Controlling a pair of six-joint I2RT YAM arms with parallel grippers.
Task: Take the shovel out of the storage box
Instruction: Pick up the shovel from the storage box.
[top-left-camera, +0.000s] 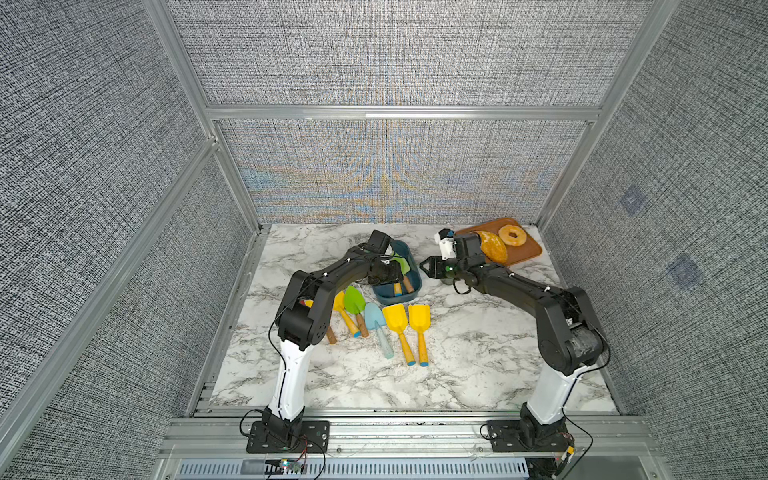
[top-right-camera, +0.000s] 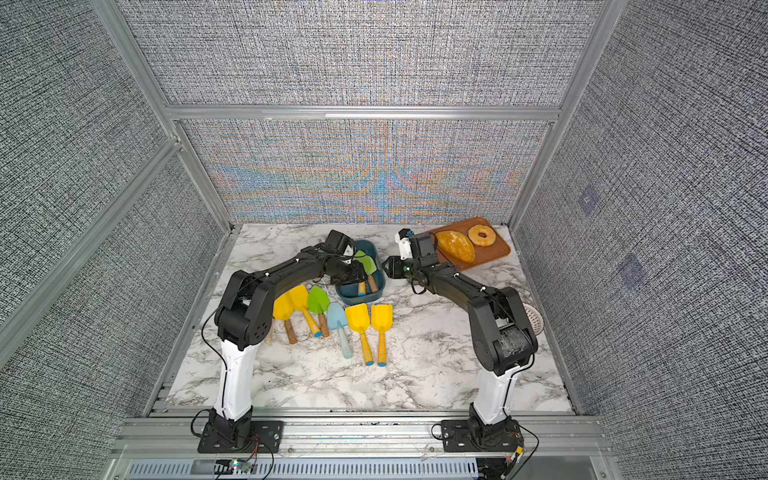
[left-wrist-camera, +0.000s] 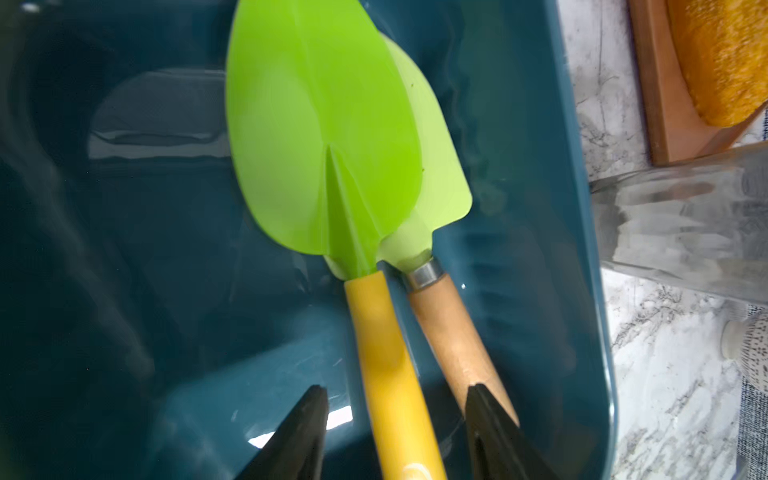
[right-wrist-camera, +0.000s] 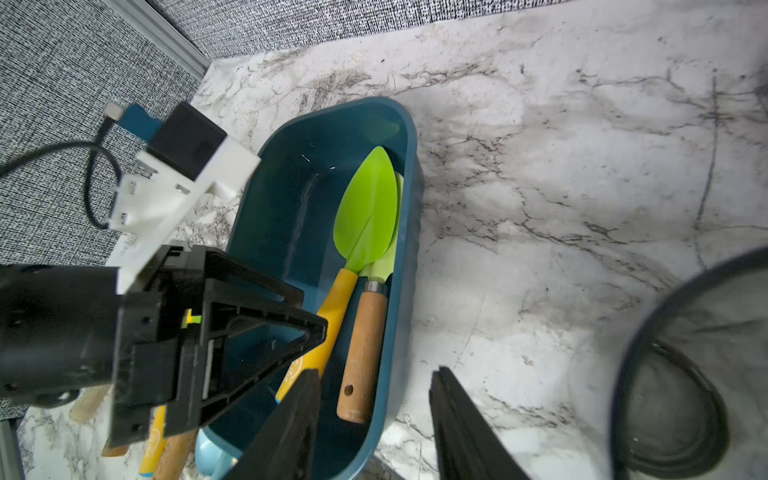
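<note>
Grey woven walls (top-left-camera: 395, 54) are framed in aluminium around the marble bench (top-left-camera: 478, 332). The storage box (right-wrist-camera: 266, 208) is set just beside the spread right claw (right-wrist-camera: 376, 372). Inside it, the yellow-handled shovel (left-wrist-camera: 316, 137) is straddled, ungripped, by the spread left claw (left-wrist-camera: 395, 388).

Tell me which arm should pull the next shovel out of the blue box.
Left. The left hand hangs over the storage box, open, its fingers either side of the yellow handle of the green shovel. The right hand, also open, sits beside the box's outer wall and would probably need repositioning first.
</note>
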